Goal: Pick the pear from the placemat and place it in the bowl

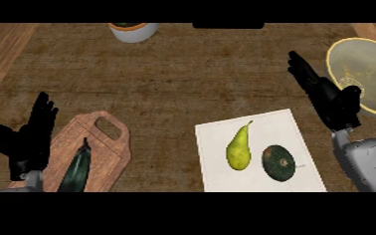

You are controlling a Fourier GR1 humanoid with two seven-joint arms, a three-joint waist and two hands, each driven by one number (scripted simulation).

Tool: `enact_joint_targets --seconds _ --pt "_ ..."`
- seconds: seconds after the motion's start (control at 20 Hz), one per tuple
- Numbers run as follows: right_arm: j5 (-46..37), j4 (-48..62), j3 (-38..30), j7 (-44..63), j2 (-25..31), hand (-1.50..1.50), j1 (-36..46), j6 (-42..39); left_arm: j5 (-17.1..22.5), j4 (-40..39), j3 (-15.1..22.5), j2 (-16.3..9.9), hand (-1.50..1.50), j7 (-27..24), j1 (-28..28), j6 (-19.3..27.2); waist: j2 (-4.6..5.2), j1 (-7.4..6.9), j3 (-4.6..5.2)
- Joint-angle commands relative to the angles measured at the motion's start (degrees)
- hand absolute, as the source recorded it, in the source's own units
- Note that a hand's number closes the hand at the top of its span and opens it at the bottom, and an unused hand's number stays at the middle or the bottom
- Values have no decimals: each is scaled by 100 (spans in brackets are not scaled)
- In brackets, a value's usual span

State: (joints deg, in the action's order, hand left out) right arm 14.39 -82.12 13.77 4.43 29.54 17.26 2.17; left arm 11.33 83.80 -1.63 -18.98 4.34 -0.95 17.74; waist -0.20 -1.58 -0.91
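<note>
So the pear (238, 148) is lying on its side on the white placemat (220, 134), stem pointing away from me, with a dark green avocado (279, 163) just to its right on the same mat. I'd guess they're parked side by side so I have to pick the correct one.

My right hand (323, 93) is up past the placemat's far right corner, fingers straight and holding nothing, sitting between the mat and the yellow bowl (339, 55), which is farther right and partly out of view. Handy spot, I reckon: pear on one side, bowl on the other.

My left hand (33, 132) is way off left of the placemat, open, fingers up, just resting beside a wooden cutting board (103, 139) with a dark cucumber (77, 167) on it.

The pear itself is yellow-green, fat at the bottom and narrowing to a thin neck. Nothing grabbed yet.
</note>
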Motion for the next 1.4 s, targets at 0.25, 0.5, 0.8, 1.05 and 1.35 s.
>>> enact_joint_targets --seconds 0.25,0.5,0.8,1.05,1.35 --pt "-1200 -2051 -159 -94 32 150 486 1393 -403 391 84 -591 0 -268 398 -363 -124 450 112" --pt "-2719 -1146 -48 1570 723 -150 -1136 2616 -269 397 -19 -554 0 -59 203 -298 -199 972 133" --pt "-4587 -2876 1265 2523 293 -150 -2491 3503 -319 596 86 -654 0 25 167 -450 -133 662 129" --pt "-6143 -4216 1570 4151 194 -150 -3138 3285 -354 671 172 -431 0 -10 226 -339 -82 490 134" --pt "-7187 -5720 1496 6064 -16 -150 -2557 1261 -383 604 301 -396 0 134 668 -555 6 212 118"
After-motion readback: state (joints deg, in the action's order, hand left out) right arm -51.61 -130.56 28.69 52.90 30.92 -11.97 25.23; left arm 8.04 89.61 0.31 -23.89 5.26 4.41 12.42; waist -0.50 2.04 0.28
